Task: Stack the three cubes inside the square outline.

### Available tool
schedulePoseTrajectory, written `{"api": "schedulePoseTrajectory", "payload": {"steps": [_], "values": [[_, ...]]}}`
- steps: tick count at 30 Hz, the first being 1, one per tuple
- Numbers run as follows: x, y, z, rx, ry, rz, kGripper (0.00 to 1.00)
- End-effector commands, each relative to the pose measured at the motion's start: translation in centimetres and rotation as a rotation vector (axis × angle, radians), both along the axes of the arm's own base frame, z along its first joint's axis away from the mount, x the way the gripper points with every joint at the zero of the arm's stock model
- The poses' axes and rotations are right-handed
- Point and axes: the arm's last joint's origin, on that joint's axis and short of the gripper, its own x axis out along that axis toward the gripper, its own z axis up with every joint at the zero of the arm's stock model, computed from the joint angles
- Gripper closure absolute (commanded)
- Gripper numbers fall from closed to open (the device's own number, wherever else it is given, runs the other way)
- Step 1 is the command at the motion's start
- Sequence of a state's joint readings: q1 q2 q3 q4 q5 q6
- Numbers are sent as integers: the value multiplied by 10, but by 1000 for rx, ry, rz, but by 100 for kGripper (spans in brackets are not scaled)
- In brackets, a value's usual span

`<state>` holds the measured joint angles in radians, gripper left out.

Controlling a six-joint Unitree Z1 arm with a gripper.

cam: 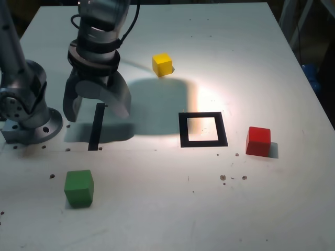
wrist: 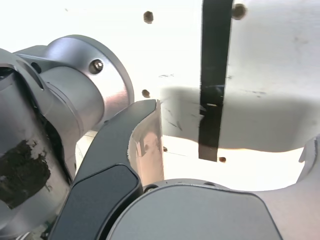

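Observation:
Three cubes lie apart on the white table in the exterior view: a yellow cube (cam: 162,64) at the back, a red cube (cam: 258,140) to the right of the square outline (cam: 202,129), and a green cube (cam: 79,187) at the front left. The black outline has nothing in its white middle. My gripper (cam: 97,110) hangs open and empty over the table at the exterior view's left, above a straight black tape strip (cam: 96,127). In the wrist view the gripper (wrist: 232,130) is spread wide over that strip (wrist: 212,75); no cube shows there.
The arm's round grey base (cam: 29,112) stands at the exterior view's left edge. The table's right edge (cam: 309,83) runs diagonally, with blue objects beyond it. Small dark specks dot the tabletop near the front.

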<state>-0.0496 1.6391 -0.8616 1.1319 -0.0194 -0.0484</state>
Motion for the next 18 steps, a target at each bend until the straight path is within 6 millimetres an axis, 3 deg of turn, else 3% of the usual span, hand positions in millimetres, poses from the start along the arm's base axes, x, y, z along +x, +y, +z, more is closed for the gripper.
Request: {"api": "schedulePoseTrajectory", "payload": {"steps": [1, 6, 18], "values": [[10, -3, -1, -2, 17, -22, 1], [34, -13, 5, -1, -3, -70, 1], [101, -38, 45, 20, -42, -158, 1]]}}
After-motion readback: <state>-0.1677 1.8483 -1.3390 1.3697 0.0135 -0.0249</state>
